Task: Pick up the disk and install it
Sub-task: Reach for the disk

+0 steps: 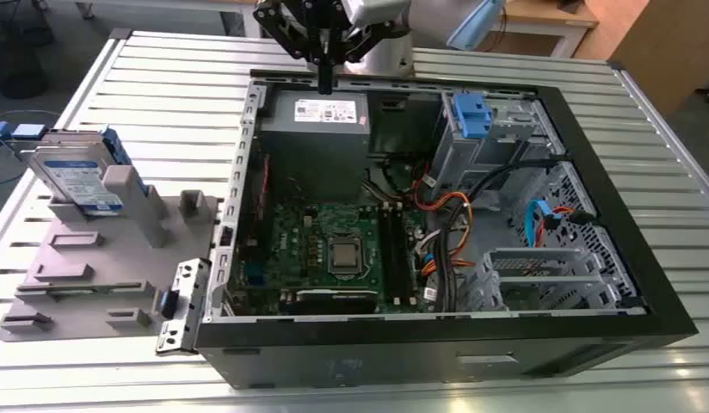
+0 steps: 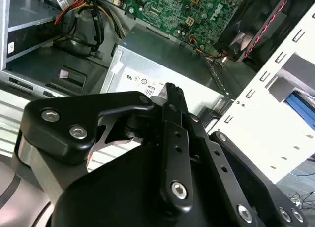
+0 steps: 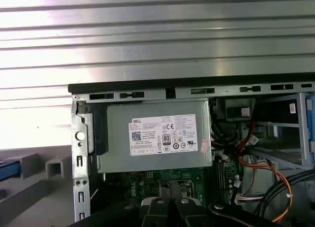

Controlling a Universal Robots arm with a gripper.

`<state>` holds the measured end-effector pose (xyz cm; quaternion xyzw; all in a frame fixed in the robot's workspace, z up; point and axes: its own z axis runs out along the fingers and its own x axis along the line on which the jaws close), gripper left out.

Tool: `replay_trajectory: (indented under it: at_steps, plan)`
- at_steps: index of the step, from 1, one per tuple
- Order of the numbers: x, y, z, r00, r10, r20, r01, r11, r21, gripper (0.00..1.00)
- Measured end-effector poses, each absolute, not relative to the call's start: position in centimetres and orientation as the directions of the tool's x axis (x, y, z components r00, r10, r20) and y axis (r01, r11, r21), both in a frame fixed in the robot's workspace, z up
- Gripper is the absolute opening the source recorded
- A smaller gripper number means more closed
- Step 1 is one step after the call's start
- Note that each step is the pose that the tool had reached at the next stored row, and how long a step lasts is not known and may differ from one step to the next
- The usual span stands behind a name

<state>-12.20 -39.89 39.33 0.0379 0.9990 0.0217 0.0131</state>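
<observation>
Right now the end effector (image 1: 324, 84) hangs above the far rim of the open computer case (image 1: 423, 361), just over the grey power supply (image 1: 320, 112) with its white sticker. Its fingers are pressed together into one narrow tip and hold nothing. In the second wrist view the black fingers (image 2: 172, 96) point toward that same power supply (image 2: 162, 59), with the green motherboard (image 2: 187, 10) beyond it. The disk (image 1: 73, 176) is outside the case, on the exterior view's left and well apart from the end effector. It is propped up on edge in a grey fixture (image 1: 102, 275) that lies on the ribbed metal counter (image 1: 159, 69), label facing out and blue bracket showing along its upper edge. Inside the case, a grey metal drive cage (image 1: 539, 275) sits at the near corner on the exterior view's right.
</observation>
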Motion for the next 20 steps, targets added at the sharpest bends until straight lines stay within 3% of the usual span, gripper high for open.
replay_trajectory:
  at_steps: [20]
  plan:
    - [-12.69, -39.90, 39.33, -0.997, 0.076, -0.024, 0.075, 0.996, 0.044, 0.11]
